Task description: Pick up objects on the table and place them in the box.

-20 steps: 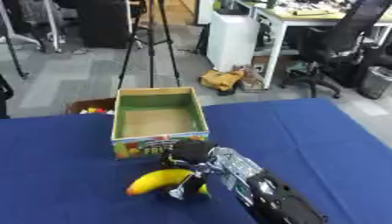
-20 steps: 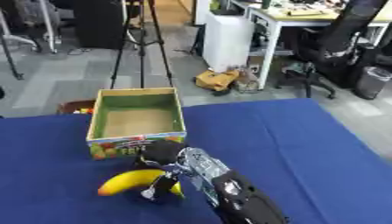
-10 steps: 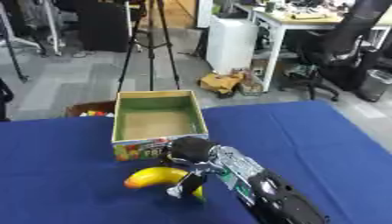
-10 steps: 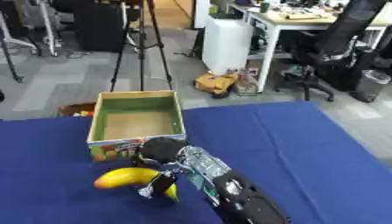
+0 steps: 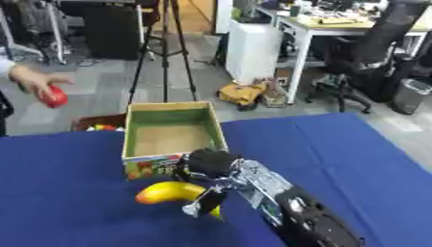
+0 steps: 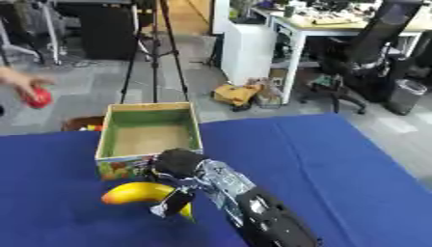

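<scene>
Near the front edge of the table (image 5: 354,144), which carries a blue cloth, the robot's right hand (image 5: 209,166) has its fingers curled around a yellow banana (image 5: 173,191). Half a second ago the banana sat lower; now it is raised a little, so the lift has begun and the grasp seems to hold. The fruit hangs just in front of the cardboard box (image 5: 169,136), which stands open near the far edge of the table, with its green inner walls empty. I judge that the next move is to bring the banana over the front wall and release it inside. The left hand does not show in any view. Beyond the far left corner, a person's hand (image 5: 30,79) holds a red round object (image 5: 54,98).
</scene>
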Robot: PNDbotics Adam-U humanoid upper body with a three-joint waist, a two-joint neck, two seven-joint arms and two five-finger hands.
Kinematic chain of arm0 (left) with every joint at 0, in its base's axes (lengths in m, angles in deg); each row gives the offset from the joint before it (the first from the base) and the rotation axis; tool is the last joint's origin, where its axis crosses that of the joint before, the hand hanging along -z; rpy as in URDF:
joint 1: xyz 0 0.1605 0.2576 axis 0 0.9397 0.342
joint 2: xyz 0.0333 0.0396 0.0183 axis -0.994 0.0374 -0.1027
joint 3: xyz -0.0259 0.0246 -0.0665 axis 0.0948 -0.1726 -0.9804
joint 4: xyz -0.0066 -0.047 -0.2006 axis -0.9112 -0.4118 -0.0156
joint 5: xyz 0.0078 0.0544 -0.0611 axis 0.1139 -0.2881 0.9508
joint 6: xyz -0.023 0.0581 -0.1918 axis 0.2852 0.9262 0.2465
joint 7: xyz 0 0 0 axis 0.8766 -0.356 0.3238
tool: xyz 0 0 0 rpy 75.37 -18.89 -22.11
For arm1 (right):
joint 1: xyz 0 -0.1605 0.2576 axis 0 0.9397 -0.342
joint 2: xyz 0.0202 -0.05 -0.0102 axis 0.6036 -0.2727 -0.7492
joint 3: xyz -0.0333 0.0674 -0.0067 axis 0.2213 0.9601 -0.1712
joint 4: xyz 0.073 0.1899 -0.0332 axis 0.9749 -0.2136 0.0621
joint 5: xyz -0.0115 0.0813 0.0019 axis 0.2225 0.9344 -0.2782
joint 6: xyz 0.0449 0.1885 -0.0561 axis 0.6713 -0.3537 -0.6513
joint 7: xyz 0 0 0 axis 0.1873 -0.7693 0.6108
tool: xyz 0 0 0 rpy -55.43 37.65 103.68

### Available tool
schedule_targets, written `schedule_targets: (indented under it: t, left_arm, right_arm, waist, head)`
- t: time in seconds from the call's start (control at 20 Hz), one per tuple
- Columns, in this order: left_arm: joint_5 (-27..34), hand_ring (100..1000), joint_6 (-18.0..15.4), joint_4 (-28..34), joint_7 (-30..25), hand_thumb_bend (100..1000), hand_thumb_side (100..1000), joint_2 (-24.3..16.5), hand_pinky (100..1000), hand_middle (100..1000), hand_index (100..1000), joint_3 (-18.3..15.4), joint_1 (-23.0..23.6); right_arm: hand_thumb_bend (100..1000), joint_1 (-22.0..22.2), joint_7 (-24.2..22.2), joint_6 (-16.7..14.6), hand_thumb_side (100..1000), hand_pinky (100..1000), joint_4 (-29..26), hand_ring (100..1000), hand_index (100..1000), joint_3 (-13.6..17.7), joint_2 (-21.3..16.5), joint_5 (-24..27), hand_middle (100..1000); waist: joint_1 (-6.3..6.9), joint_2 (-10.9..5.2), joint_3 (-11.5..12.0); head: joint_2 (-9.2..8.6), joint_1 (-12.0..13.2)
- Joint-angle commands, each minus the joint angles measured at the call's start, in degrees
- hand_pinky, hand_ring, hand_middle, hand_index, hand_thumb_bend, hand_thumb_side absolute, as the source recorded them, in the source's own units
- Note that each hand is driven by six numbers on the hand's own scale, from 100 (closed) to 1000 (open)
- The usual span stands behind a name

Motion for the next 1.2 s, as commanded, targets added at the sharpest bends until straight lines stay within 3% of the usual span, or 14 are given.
schedule_targets:
  t: [0.05,1.2]
  left_arm:
    - [-0.2,665,-0.1,1.1,0.2,100,988,-0.5,464,640,863,-0.3,-0.4]
    - [-0.7,669,-0.1,1.1,-0.1,100,989,-0.6,472,647,864,-0.1,0.0]
  right_arm:
    - [125,-1.1,0.5,0.2,513,445,-1.8,548,552,0.5,-1.8,0.8,488]
    - [100,-1.5,1.6,2.1,546,435,-7.5,530,531,0.2,-4.2,5.6,471]
  waist:
    - [0.24,-1.2,-0.1]
    - [0.12,-3.61,-0.7]
  head:
    - [0.09,-0.1]
    - [0.78,-0.3]
